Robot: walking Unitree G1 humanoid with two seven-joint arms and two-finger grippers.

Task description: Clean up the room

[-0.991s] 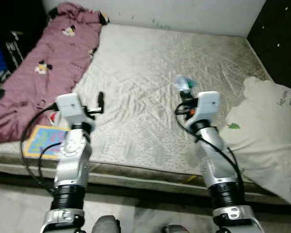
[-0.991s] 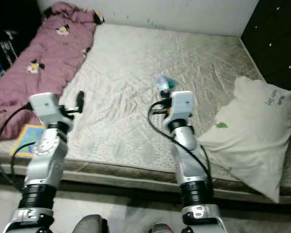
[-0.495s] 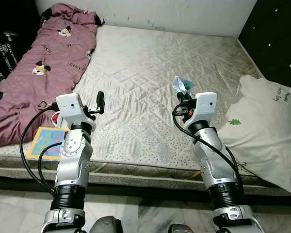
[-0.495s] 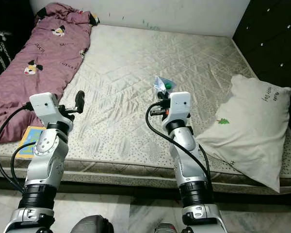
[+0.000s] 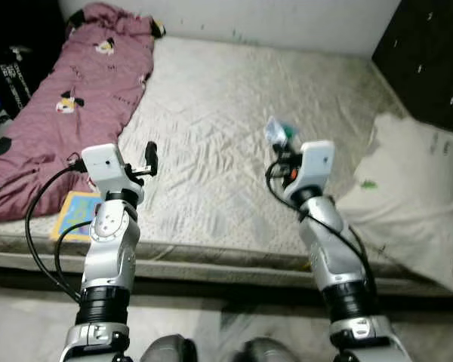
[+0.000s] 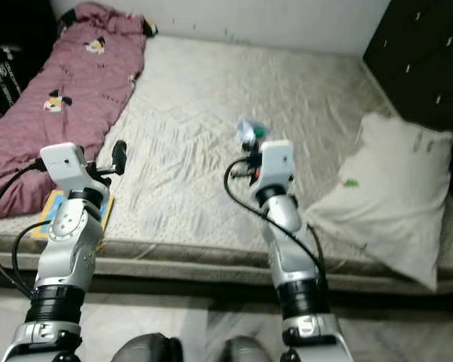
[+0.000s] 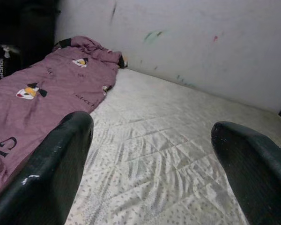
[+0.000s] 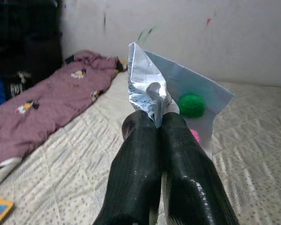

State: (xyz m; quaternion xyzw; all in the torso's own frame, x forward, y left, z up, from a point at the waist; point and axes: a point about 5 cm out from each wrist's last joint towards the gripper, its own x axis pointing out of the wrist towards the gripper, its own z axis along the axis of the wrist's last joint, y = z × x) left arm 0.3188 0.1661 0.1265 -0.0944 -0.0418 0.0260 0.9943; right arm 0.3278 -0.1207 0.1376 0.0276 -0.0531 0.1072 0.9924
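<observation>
The mattress [image 5: 234,113] spreads out ahead of both arms, bare and quilted, running to the wall beyond. Off past the left gripper's outer side lies the purple blanket [image 5: 68,98], rumpled along the left edge of the bed; past the right gripper's outer side a white pillow [image 5: 415,204] slumps over the near corner. Just below and outside the left gripper, a coloured book [image 5: 77,215] sits on the bed's near edge.

The right gripper [image 8: 157,119] has its fingers pressed fully together on the crumpled end of an opaque, pale sheet [image 8: 178,101], held up off the mattress. The sheet rises from the fingertips and fans away from them, its long axis roughly in line with the fingers, the pinched end nearest the wrist and the loose, wider end pointing toward the wall. A green ball [image 8: 192,105] sits against it, with something pink just beneath.

The left gripper [image 7: 152,159] hovers over the mattress with fingers spread wide and nothing between them.

As a judgement, the tidying is early: one piece of litter is in hand but not yet disposed of, while the book, blanket and pillow lie unsorted
</observation>
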